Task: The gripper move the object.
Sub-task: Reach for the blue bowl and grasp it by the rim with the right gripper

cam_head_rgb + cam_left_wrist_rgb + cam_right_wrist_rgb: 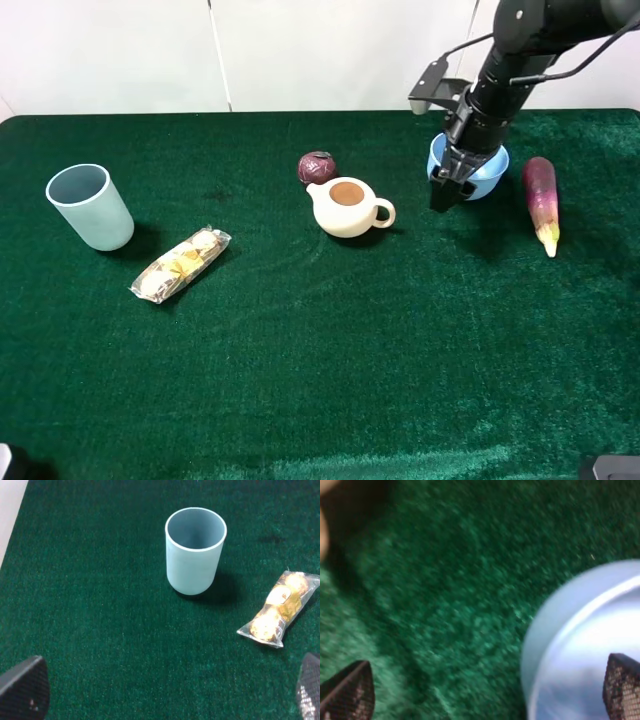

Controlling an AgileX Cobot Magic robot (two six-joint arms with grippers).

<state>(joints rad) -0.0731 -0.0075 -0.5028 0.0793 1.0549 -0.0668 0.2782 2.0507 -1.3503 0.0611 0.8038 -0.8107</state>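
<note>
Round light blue plastic bowl (492, 170): sits upper right of the frame, between cream ceramic teapot (347, 207) and purple eggplant (541, 200). Left black two-fingered gripper (170, 695): hangs spread wide, idle near pale blue-grey plastic cup (192, 570). Right black gripper (450, 190): fingers wide, straddles bowl rim, presumably to pinch and lift.

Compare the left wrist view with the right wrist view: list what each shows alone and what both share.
Only the left wrist view: the cup, standing upright, and the snack packet lying nearby. Only the right wrist view: the bowl, close up and blurred. Both: the green cloth and that arm's own jaws, wide open.
</note>
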